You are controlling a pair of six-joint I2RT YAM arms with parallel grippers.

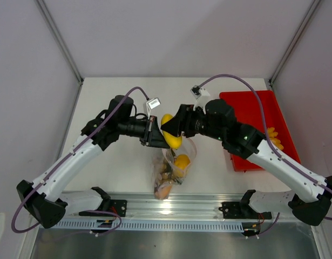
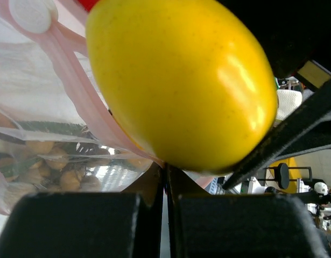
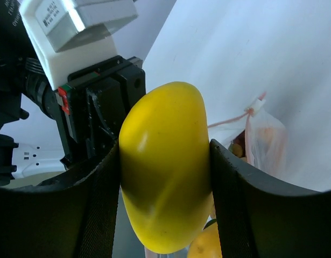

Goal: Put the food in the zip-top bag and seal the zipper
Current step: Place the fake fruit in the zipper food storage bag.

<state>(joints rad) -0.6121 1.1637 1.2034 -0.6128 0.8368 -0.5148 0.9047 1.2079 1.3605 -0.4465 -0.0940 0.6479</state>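
Gripping a yellow lemon (image 3: 164,161), my right gripper (image 3: 165,180) holds it at the mouth of the zip-top bag (image 1: 168,174). My left gripper (image 2: 166,215), jaws closed, pinches the bag by its zipper (image 2: 84,102).

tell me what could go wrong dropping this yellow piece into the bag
1. The yellow food looks wide in the right gripper and sits close against the zip-top bag mouth. Released off-centre, it may catch the zipper and fall outside.
2. The left gripper seems to pinch only one edge of the floppy bag, so a push could tug it free.
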